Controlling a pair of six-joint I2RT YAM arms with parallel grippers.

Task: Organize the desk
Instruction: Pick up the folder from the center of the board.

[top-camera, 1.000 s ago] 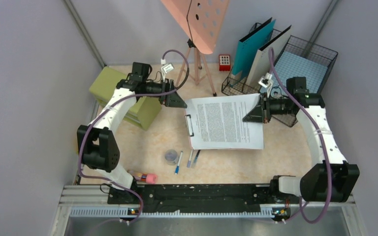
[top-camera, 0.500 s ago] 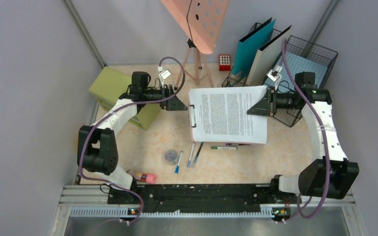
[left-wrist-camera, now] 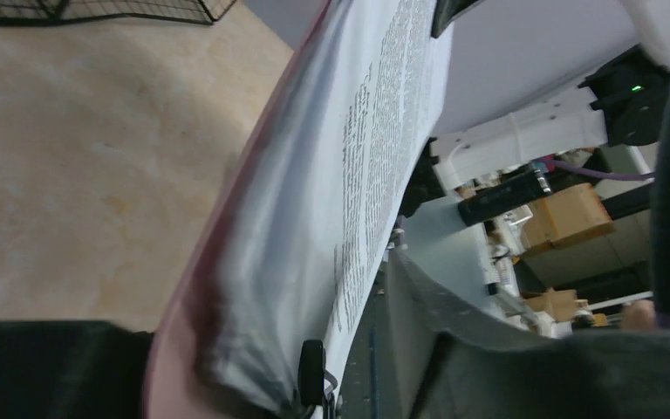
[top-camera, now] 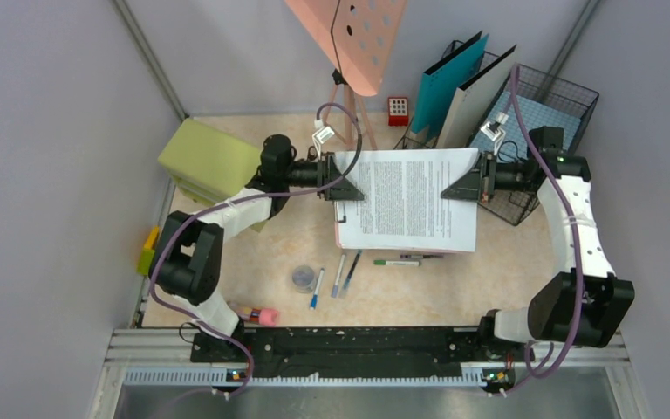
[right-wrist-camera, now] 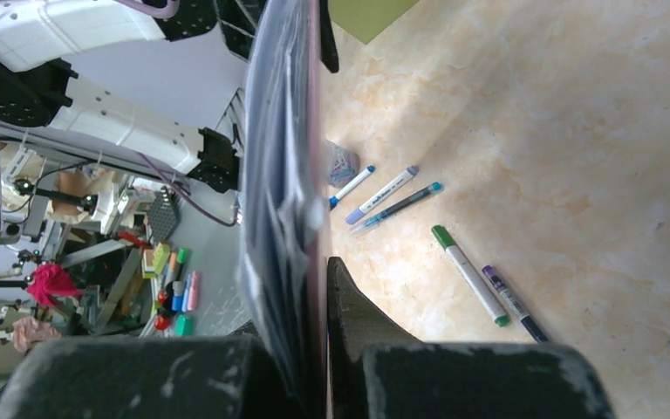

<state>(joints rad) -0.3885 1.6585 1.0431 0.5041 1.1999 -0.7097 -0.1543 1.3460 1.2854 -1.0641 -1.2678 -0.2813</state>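
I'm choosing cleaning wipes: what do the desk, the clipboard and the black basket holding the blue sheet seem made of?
Desk: smooth marbled beige with a soft sheen, likely laminate or printed vinyl. Clipboard: thin reddish board, probably plastic, holding printed paper sheets. Basket: black coated wire, seen in its open grid.

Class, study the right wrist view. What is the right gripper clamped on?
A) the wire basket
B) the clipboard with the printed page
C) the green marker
B: the right gripper has the edge of the clipboard pinched between its jaws, raised above the markers.
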